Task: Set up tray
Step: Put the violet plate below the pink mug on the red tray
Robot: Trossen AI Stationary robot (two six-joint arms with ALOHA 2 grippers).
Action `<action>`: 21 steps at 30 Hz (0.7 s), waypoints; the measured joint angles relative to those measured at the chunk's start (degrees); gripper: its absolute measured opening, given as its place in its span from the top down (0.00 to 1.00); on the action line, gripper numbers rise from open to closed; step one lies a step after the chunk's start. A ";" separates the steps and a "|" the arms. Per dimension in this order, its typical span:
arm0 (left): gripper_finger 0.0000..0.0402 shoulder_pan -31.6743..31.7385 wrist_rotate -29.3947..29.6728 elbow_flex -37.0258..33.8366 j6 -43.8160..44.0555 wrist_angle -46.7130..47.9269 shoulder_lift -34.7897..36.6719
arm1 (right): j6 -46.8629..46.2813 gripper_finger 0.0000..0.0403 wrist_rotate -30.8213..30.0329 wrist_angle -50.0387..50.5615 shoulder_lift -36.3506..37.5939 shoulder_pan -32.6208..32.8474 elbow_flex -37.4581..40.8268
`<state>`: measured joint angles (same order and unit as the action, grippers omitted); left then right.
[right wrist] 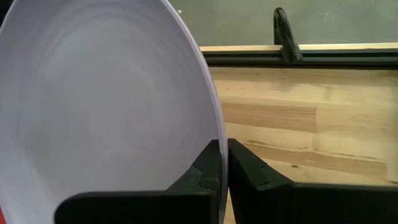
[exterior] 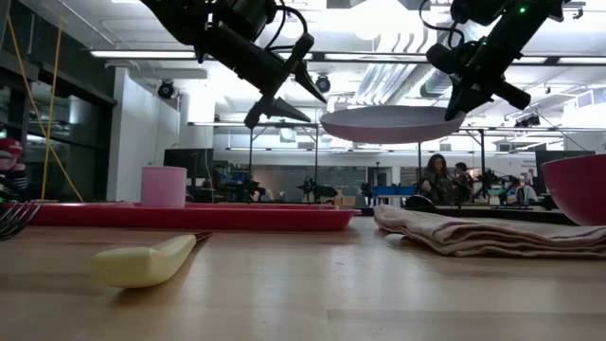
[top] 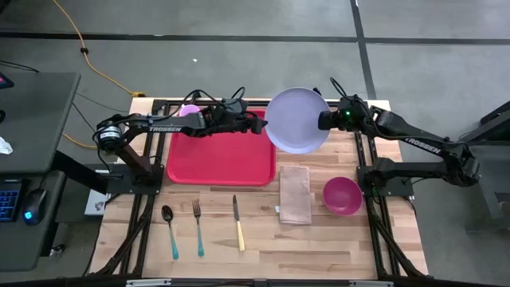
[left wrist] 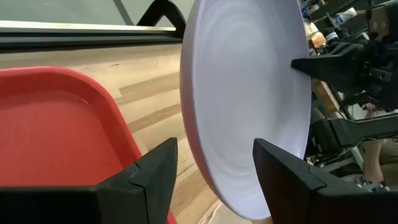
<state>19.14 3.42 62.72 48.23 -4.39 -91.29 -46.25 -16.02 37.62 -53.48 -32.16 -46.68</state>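
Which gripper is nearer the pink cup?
Left. The left gripper hangs open over the red plastic tray, close to the pink cup. The right gripper is across the table, shut on the lavender plate.

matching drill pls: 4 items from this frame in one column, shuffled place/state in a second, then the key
Items
1. lavender plate
2. pink cup
3. magenta bowl
4. left gripper

Places/states
A. on the bare table, beside the folded cloth
B. jaws open, at the plate's edge above the red tray
C. standing on the tray's far corner
D. held up off the table by the shut right gripper

Pairs: 1-D, 2-C, 3-A, 4-B
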 joint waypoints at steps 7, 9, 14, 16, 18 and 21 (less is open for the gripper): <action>0.40 0.00 1.59 0.02 0.00 1.60 0.00 | -0.25 1.00 1.22 -4.23 -2.67 1.64 0.00; 0.40 0.00 2.14 0.02 0.00 2.82 0.00 | -0.25 1.00 1.55 -5.08 -3.42 2.06 0.00; 0.40 0.00 3.49 0.02 0.01 4.09 0.00 | -0.34 1.00 2.04 -6.28 -4.62 2.73 0.00; 0.40 0.00 3.78 0.02 0.00 4.35 0.00 | -0.68 1.00 2.21 -6.25 -4.73 2.98 0.00; 0.40 0.00 3.94 0.02 0.00 4.60 0.00 | -1.14 1.00 2.09 -6.35 -4.73 3.31 0.00; 0.40 0.00 5.07 0.02 0.02 4.84 0.00 | -1.31 1.00 2.05 -7.65 -4.73 3.89 0.00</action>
<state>19.14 8.49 62.74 48.25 0.45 -91.29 -47.56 -13.96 29.97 -58.22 -28.28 -46.68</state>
